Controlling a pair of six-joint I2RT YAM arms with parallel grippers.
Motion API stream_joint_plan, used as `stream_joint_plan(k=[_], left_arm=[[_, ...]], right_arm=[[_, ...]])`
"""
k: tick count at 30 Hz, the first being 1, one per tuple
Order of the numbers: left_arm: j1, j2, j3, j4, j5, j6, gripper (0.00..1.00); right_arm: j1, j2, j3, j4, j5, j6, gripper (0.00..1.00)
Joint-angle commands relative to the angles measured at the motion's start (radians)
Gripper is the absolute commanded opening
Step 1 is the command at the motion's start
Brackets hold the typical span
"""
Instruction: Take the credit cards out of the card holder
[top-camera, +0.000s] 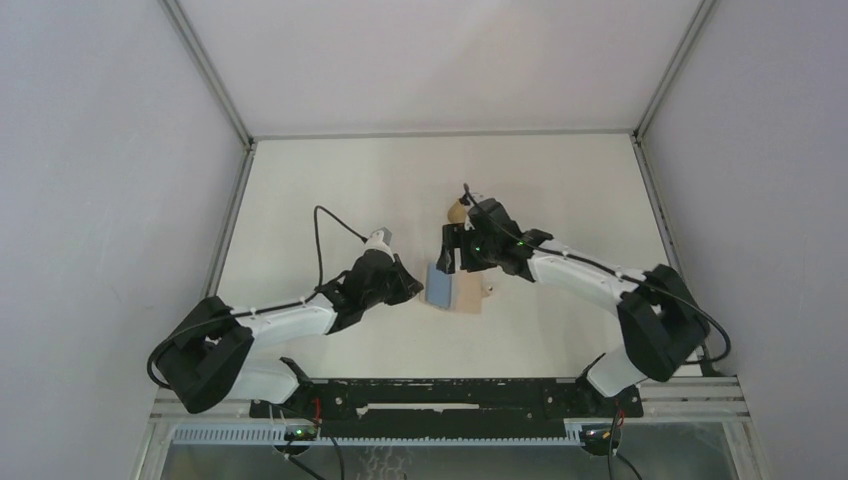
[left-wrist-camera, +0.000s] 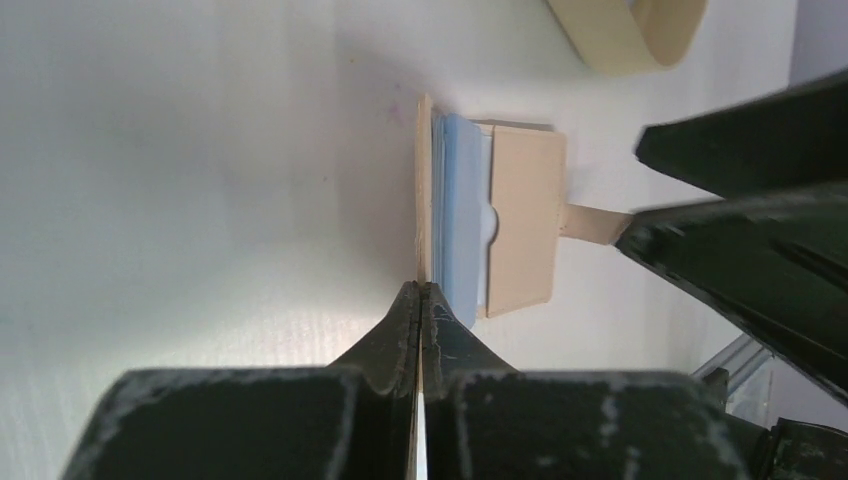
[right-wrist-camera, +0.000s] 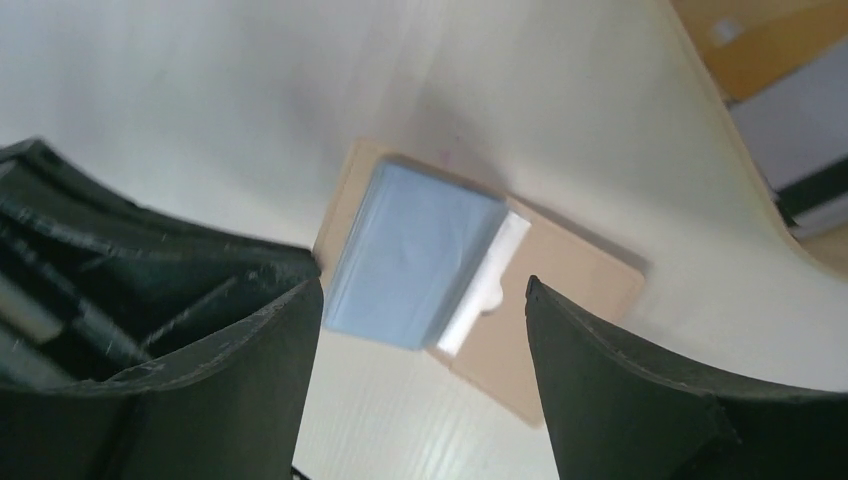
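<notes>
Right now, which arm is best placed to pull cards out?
Probably right: the right claw is open above the blue-grey plastic cards; the left claw is shut at the tan leather card holder.

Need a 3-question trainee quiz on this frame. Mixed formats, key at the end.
1. True or false: the right gripper is shut.
2. The credit cards are: A) all pulled out, B) sticking partway out of the card holder, C) held between the right gripper's fingers.
3. Which gripper is shut, with its fingertips at the card holder's edge?

Key: 1 false; 2 B; 3 left gripper.
</notes>
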Motion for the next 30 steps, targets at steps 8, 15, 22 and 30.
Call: stream_joint_plan(k=[8, 15, 22, 30], left_arm=[[-0.016, -0.069, 0.037, -0.056, -0.091, 0.020, 0.00], [-0.015, -0.064, 0.037, -0.060, -0.100, 0.017, 0.00], [-0.016, -0.062, 0.029, -0.060, -0.109, 0.010, 0.00], [-0.017, -0.058, 0.024, -0.055, -0.112, 0.005, 0.00]], right_arm=[[0.103, 0.281, 0.215, -0.101, 0.067, -0.018, 0.83], [0.135, 0.315, 0.234, -0.138, 0.111, -0.025, 0.84], [0.161, 0.304, 0.265, -0.136, 0.161, -0.031, 0.84], [0.180, 0.301, 0.304, -0.134, 0.168, -0.038, 0.84]])
